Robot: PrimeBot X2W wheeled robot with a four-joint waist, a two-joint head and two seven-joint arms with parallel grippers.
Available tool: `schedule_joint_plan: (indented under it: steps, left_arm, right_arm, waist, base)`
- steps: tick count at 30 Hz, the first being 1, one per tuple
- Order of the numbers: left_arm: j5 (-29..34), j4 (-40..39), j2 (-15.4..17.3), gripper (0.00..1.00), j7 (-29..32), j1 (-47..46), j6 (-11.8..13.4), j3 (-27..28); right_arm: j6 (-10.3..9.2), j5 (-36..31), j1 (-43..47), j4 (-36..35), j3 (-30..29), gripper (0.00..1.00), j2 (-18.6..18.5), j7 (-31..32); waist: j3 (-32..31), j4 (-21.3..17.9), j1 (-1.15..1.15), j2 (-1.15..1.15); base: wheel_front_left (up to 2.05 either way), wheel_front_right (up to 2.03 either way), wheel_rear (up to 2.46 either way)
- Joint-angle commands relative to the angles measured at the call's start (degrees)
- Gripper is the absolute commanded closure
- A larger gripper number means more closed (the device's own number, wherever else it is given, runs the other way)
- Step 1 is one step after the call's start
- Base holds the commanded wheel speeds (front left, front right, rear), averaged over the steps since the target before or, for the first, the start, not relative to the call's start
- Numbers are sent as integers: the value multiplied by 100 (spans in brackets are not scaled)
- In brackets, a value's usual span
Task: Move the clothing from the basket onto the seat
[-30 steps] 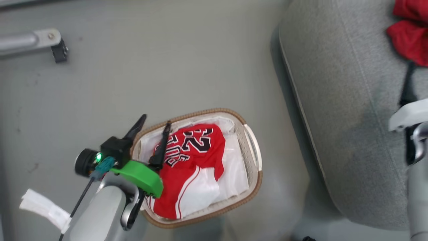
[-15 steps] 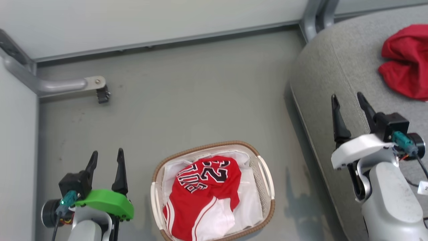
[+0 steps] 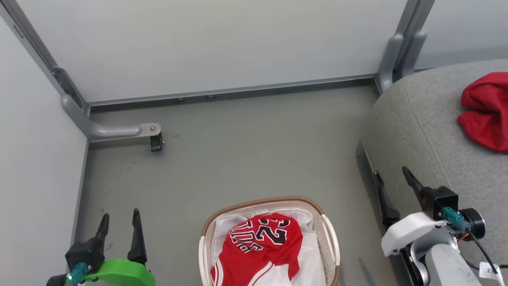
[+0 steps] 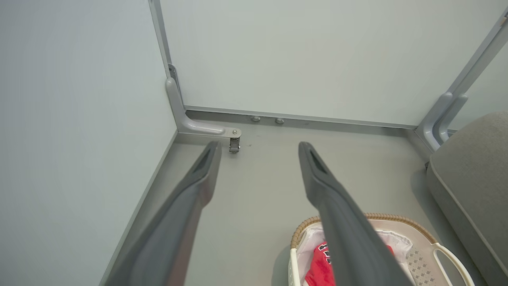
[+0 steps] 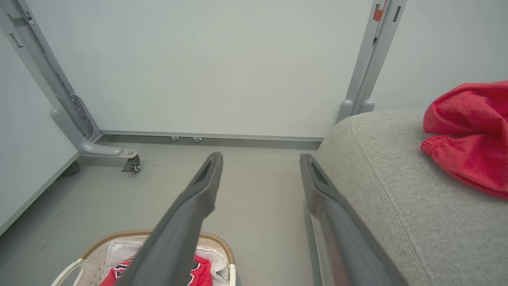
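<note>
The jersey [image 3: 260, 242] is pictured heaped on the white liner [image 3: 307, 258] inside the basket [image 3: 262, 200] on the floor [image 3: 238, 151], while the plain red garment [image 3: 486, 111] lies on the seat [image 3: 416, 127]. The left gripper [image 3: 120, 214] and right gripper [image 3: 390, 171] are held empty, fingers spread. The jersey is best pinched at a raised fold, clear of the liner, then lifted well above the basket.

Grey floor [image 3: 246, 151] bears the basket [image 3: 262, 200]; the seat [image 3: 428, 131] bears a red garment [image 3: 484, 115].

Bright even light, soft shadows, sharp focus, wide-angle bending
</note>
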Motion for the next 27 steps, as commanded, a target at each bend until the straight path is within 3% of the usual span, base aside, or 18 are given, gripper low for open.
schedule_joint_plan:
  steps: [1,15,27]
  left_arm:
    - [-34,-46,-7,0,2,166,-31,18]
    - [-284,-27,-11,0,3,415,-43,-481]
    - [-671,965,-4,0,3,-983,-44,-1703]
  right_arm:
    - [-6,45,153,-21,1,0,-8,-11]
    - [-6,70,355,-21,24,0,30,-11]
    - [-6,121,-593,-611,236,0,58,-12]
  waist:
    - [-182,35,1,0]
    - [-230,-83,1,0]
    - [1307,-575,1,0]
  base:
    - [0,0,0]
    - [0,0,0]
    - [0,0,0]
